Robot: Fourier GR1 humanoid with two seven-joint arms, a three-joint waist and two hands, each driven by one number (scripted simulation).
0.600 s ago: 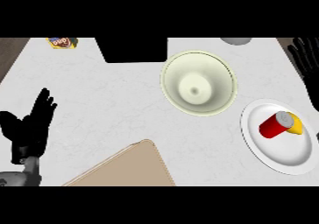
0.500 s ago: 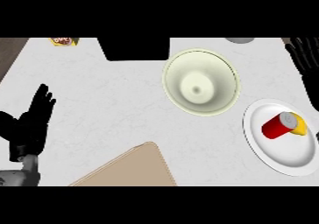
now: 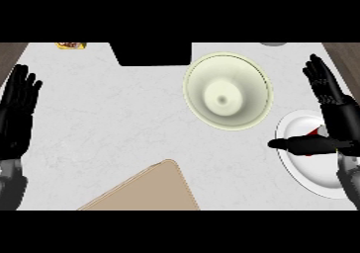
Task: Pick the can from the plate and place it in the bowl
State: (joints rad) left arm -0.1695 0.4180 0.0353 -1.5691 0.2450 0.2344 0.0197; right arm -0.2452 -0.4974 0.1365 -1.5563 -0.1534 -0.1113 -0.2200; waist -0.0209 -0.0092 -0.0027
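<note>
**Reach over the plate, can not yet gripped**

At the far left, left hand resting by the counter's edge, fingers straight and up, holding nothing. Low in the middle, corner of a tan board lying flat, well apart from the task's things. Above it, along the upper edge, a black block on the pale counter.

Right of centre, pale green bowl, nothing inside, just beside the white plate to its lower right. On that plate, only a red sliver of the can showing, the rest hidden under the right hand. Fingers there straight and pointing up, thumb stretched out leftward across the plate; spread, not curled round anything, by the look of it.

Step in hand, judging by this: the approach for the pick, hand poised over the can, grasp not closed. Next move calls for lowering onto the can, curling fingers and thumb round its sides, then lifting clear of the plate's rim and carrying up and left to above the bowl's hollow before letting go.
</note>
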